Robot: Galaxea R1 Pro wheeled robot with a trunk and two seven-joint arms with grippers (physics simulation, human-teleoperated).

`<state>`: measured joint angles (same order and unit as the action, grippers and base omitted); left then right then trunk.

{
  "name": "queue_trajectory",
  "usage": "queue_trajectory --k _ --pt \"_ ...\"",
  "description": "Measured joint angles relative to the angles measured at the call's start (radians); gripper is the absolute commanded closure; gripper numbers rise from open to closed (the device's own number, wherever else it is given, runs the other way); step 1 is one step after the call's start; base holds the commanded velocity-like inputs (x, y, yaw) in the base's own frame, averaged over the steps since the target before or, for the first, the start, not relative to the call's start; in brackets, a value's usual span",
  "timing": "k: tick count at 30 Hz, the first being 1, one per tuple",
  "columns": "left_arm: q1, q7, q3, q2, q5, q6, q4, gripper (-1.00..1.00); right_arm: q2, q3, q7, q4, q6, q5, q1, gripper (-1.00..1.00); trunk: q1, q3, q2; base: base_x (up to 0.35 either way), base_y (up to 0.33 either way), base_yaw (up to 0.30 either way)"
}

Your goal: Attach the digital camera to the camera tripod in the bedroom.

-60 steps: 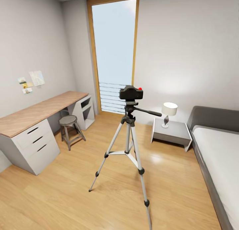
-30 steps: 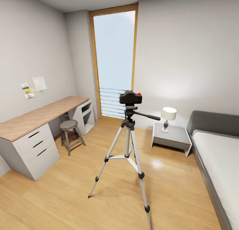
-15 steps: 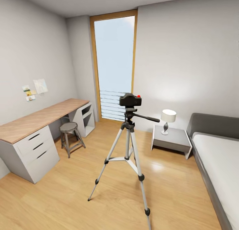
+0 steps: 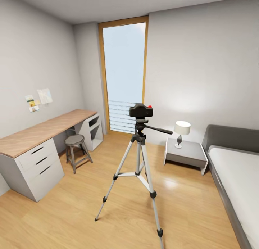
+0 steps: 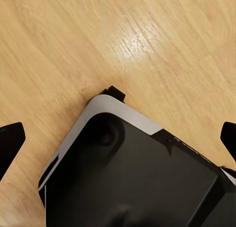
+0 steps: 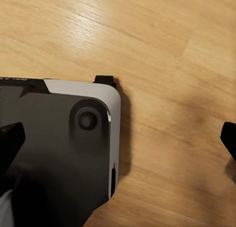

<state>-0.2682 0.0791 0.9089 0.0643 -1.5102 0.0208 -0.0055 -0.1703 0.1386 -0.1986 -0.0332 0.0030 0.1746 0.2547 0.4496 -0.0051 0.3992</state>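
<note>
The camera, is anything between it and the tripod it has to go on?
Nothing visible: the digital camera already sits on the head of the camera tripod, which stands alone on the wood floor, apart from the stool and nightstand.

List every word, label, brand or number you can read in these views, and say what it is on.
No legible text anywhere.
Papers pinned to the wall above the desk: too small and blurred to read.
Digital camera on the camera tripod: no readable brand or marking.
</note>
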Motion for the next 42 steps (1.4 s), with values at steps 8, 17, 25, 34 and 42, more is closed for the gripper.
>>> queue_trajectory --k 8,17,25,34,42 --pt "0.000 0.000 0.000 0.000 0.000 0.000 0.000 -1.00 0.008 0.000 0.000 0.000 0.000 0.000 -0.004 -1.00 0.000 0.013 0.000 0.000 0.000 0.000" --pt "0.000 0.000 0.000 0.000 0.000 0.000 0.000 -1.00 0.013 0.000 0.002 0.000 -0.010 -0.002 -0.032 -1.00 0.000 0.027 0.000 0.000 0.000 0.000" --pt "0.000 0.000 -0.001 0.000 0.000 -0.002 0.000 -1.00 0.038 0.002 0.010 0.001 -0.039 -0.006 -0.065 -1.00 0.000 0.040 0.000 0.000 0.000 0.000" --pt "0.000 -0.006 0.013 0.000 0.007 -0.006 -0.001 -1.00 0.041 0.003 0.016 0.001 -0.047 -0.008 -0.070 -1.00 0.000 0.055 0.000 0.000 0.000 0.000" --pt "0.000 -0.008 0.019 0.003 0.048 -0.008 -0.001 -1.00 0.042 0.003 0.019 0.002 -0.049 -0.008 -0.070 -1.00 0.000 0.068 0.000 0.000 0.000 0.000"
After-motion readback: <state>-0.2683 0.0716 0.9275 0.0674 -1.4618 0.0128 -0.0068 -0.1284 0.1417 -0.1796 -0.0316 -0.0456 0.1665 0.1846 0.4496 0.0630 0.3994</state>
